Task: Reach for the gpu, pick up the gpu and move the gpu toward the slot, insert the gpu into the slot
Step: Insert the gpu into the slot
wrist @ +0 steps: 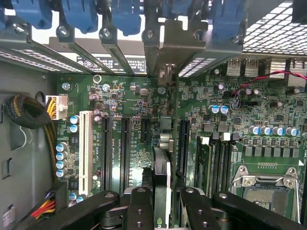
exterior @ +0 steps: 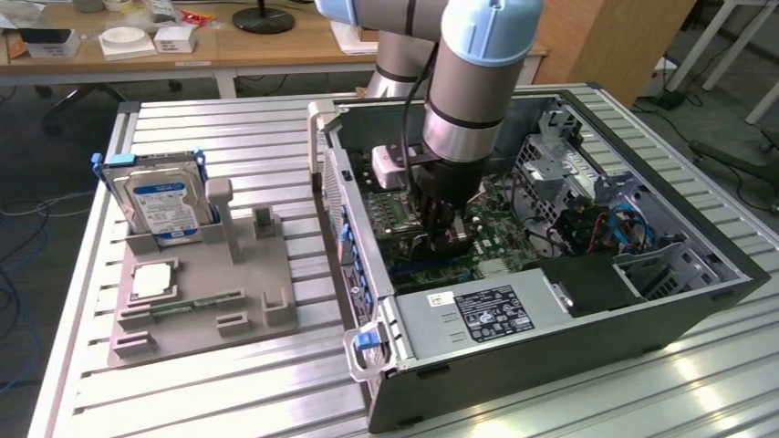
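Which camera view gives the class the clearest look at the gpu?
The wrist view: the gpu stands edge-on between the black jaws, its metal bracket reaching up toward the case's rear, above the green motherboard. In the exterior view the arm's wrist inside the computer case covers it.

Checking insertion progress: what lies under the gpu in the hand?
The gpu, gripped edge-on by the hand, stands over the green motherboard, between long black slots. The slot directly beneath it is covered by the card, so seating cannot be judged.
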### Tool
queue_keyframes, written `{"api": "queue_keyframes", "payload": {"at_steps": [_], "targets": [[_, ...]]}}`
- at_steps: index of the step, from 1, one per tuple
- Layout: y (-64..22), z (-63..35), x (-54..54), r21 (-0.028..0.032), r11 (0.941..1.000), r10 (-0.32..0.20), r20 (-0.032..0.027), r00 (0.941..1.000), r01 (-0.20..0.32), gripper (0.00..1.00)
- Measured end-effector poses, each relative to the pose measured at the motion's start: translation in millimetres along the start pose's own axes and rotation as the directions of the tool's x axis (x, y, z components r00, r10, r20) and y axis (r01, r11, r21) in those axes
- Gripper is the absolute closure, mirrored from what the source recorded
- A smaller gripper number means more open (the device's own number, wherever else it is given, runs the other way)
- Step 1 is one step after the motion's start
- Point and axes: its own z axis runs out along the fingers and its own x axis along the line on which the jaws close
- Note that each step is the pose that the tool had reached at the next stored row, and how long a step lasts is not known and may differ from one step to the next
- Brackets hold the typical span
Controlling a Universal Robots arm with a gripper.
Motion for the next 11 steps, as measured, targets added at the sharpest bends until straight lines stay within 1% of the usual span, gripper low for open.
{"api": "queue_keyframes", "payload": {"at_steps": [5, 11], "targets": [[1.1, 0.3, 0.0, 0.0023, 1.0, 0.0, 0.0, 1.0, 0.0, 0.73], [1.3, 0.3, 0.0, 0.0023, 1.0, 0.0, 0.0, 1.0, 0.0, 0.73]]}}
